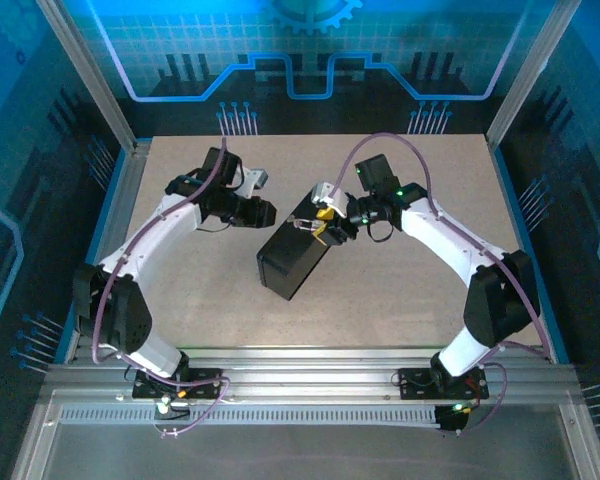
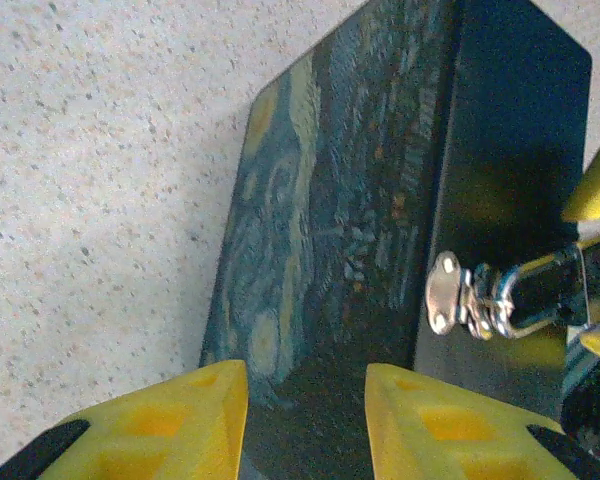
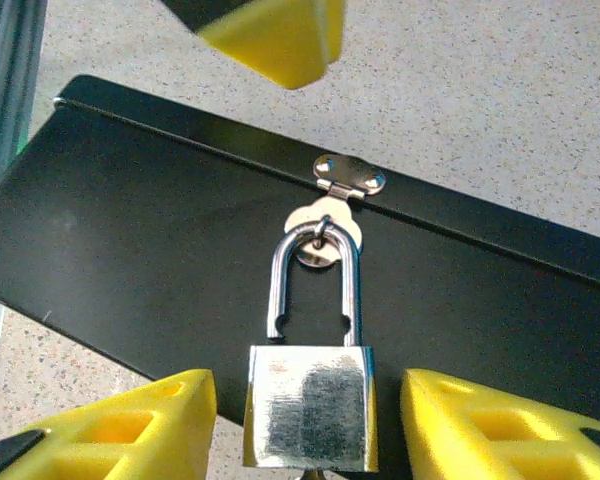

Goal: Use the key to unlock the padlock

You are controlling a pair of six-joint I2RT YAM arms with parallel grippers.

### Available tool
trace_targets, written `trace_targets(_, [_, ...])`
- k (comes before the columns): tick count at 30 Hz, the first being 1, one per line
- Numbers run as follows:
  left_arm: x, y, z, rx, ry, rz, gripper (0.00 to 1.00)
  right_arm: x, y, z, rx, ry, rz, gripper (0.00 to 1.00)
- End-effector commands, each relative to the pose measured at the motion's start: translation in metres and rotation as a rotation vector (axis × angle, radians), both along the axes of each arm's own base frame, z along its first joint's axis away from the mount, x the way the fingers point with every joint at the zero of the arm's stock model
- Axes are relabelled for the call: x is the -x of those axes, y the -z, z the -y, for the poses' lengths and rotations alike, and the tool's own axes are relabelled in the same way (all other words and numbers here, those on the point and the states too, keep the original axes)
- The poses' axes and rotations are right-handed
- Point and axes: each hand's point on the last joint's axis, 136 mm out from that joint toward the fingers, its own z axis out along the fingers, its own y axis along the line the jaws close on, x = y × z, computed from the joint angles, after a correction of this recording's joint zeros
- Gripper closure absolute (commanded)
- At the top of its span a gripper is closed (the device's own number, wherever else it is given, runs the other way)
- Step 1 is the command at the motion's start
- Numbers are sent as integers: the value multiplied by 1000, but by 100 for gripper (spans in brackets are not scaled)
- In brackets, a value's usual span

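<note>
One silver metal padlock (image 3: 310,415) hangs on the hasp of one black painted box (image 3: 130,230), speckled worktop (image 3: 500,90) beneath | right gripper (image 3: 308,390) jaws released, flanking padlock | left gripper (image 2: 305,385) jaws released above box

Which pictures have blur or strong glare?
Left wrist: the painted box is slightly soft, a yellowish sheen on its black side. Right wrist: the padlock is sharp, with a dark reflection on its body. Top external: the table is evenly lit, blue glow behind.
</note>
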Motion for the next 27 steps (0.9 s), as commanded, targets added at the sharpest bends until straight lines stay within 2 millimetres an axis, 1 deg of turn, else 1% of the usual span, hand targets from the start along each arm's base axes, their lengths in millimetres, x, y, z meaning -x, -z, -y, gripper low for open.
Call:
trace_targets(1, [22, -2, 4, -22, 17, -34, 63, 4, 7, -4, 35, -37, 29, 58])
trace_targets(4, [30, 3, 9, -50, 44, -51, 63, -1, 9, -2, 49, -9, 26, 72])
trace_targets(6, [33, 7, 10, -58, 52, -62, 63, -1, 6, -4, 38, 2, 4, 78])
trace_targets(8, [35, 11, 12, -59, 58, -72, 63, 1, -5, -6, -10, 6, -47, 81])
trace_targets(10, [38, 14, 12, -59, 62, -82, 63, -1, -24, -7, -96, 38, -130, 85])
trace_targets(13, [40, 15, 17, -54, 75, -83, 64, -3, -49, -7, -230, 101, -317, 87])
trace_targets(15, [40, 15, 22, -47, 81, -84, 64, -6, -59, -10, -292, 145, -429, 89])
trace_targets(17, [41, 17, 27, -39, 92, -92, 64, -11, -64, -13, -339, 210, -519, 92])
trace_targets(20, [41, 18, 35, -27, 103, -102, 65, -22, -62, -16, -389, 348, -685, 94])
trace_targets(22, [39, 17, 41, -9, 105, -104, 65, -22, -56, -19, -418, 400, -780, 95])
trace_targets(23, [38, 16, 43, 1, 101, -103, 66, -22, -49, -20, -414, 439, -812, 95])
trace_targets(25, [33, 14, 47, 24, 87, -104, 66, -19, -38, -21, -396, 512, -857, 95])
trace_targets(27, [30, 12, 50, 51, 67, -110, 67, -17, -32, -22, -403, 577, -904, 96])
